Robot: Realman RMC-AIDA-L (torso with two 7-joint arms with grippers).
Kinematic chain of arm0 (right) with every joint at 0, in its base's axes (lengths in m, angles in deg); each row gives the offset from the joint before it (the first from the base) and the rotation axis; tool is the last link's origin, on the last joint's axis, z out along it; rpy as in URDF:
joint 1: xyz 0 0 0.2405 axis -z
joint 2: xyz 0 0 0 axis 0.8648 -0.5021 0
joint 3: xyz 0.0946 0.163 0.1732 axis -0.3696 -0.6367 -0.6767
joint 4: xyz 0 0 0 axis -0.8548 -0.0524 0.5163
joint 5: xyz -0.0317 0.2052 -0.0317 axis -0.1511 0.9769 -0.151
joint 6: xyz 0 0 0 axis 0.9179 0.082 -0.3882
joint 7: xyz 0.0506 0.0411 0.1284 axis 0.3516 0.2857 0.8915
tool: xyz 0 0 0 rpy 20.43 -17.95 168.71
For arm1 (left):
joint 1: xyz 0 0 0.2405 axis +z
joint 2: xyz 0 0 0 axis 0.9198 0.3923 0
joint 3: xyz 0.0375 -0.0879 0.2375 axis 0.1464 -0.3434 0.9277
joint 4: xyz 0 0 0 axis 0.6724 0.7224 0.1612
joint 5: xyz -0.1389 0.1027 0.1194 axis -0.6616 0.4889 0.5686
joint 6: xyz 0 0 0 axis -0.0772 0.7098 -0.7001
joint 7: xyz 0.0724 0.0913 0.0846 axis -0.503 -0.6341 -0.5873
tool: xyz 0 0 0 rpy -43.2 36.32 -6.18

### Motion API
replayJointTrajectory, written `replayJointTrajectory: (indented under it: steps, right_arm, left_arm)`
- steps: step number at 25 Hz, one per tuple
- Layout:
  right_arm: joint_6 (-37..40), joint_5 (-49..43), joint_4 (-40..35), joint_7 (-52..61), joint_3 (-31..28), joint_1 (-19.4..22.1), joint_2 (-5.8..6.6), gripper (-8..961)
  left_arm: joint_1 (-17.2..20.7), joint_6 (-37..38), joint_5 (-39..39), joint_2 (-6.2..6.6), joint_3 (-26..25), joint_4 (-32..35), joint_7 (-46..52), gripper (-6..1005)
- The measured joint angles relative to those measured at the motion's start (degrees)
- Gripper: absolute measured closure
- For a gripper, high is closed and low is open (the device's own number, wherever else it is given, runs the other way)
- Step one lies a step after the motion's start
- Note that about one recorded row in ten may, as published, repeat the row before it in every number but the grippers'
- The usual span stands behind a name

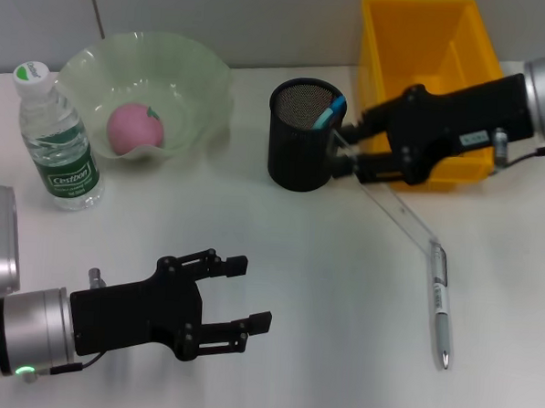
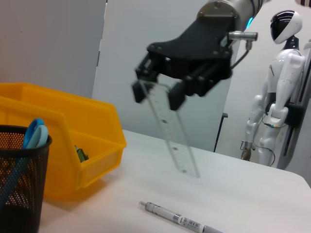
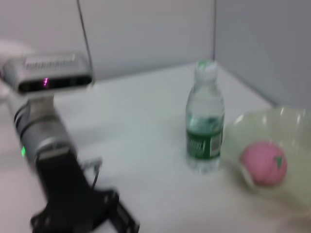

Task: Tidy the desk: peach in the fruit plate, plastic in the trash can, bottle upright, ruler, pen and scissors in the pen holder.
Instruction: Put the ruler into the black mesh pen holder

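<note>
Head view: the right end effector [image 1: 348, 153] pinches the clear ruler [image 1: 396, 210] beside the mesh pen holder [image 1: 304, 132], near the worktop's [image 1: 278, 277] far edge. Left end effector [image 1: 249, 294] spread wide near the front edge.

Left wrist view: the ruler [image 2: 170, 131] hangs tilted above the silver pen [image 2: 177, 221].

Right wrist view: the water bottle [image 3: 205, 119] stands upright; the peach [image 3: 264, 163] lies in the fruit plate [image 3: 291, 121].

I see a white desk [image 1: 251, 258] under everything. The peach [image 1: 133, 127] is pink, lying in a pale translucent green fruit plate [image 1: 201, 81]. The bottle [image 1: 57, 138] is clear with a green label and a green-and-white cap. My pen holder [image 1: 299, 137] is black mesh, with blue scissors [image 1: 328, 113] handles showing. The trash can [image 1: 427, 48] is bright yellow. The ruler [image 2: 172, 131] is clear with printed markings; the pen [image 1: 441, 309] is silver. Both the left gripper [image 1: 243, 321] and the right gripper [image 1: 348, 153] are black.
</note>
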Motion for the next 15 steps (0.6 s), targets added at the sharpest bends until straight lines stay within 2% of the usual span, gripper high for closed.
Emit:
replayJointTrajectory:
  steps: [7,12,15]
  right_arm:
    - [-7.32,12.06,7.88,-6.60,-0.30,0.11,-0.57,570]
    - [-13.28,25.05,12.18,-12.46,-0.50,1.27,-0.88,570]
    - [-15.80,28.86,13.85,-14.69,-0.53,1.72,-1.12,571]
  left_arm:
    - [-0.12,0.00,0.00,0.00,0.01,0.03,-0.02,200]
    - [0.00,0.55,0.25,0.00,-1.93,0.09,-0.61,200]
    - [0.03,1.11,0.29,0.00,-2.77,0.09,-0.62,201]
